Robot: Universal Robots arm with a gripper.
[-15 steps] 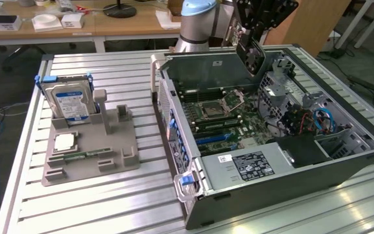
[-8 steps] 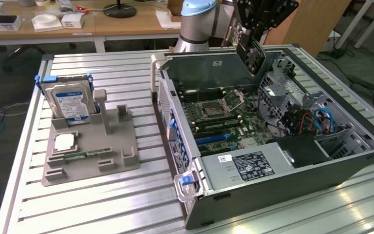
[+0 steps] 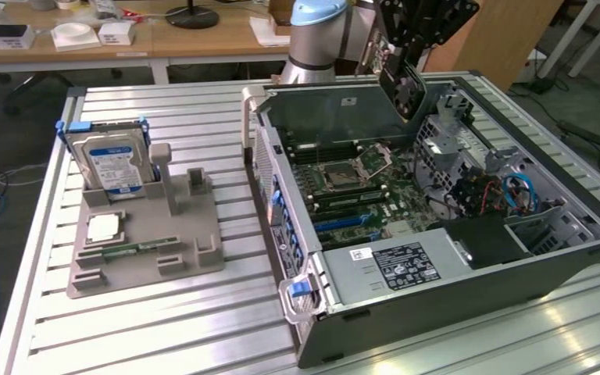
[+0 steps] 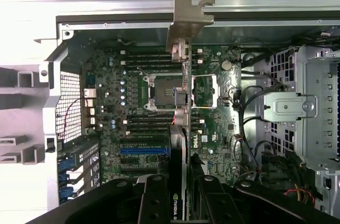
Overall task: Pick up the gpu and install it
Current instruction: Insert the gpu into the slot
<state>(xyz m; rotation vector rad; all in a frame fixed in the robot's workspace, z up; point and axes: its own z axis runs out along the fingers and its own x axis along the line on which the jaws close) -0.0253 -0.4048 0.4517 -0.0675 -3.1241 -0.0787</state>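
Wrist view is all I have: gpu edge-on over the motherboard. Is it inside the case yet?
Observer: No. The gpu hangs in the gripper above the open case, over the end farthest from the camera, clear of the motherboard.
Operator: What's on the fixture?
Observer: The hard drive stands upright at the far end of the gray fixture, on the exterior view's left.
Operator: Anything else there?
Observer: A memory stick lies flat in it, nearer the camera than the drive.
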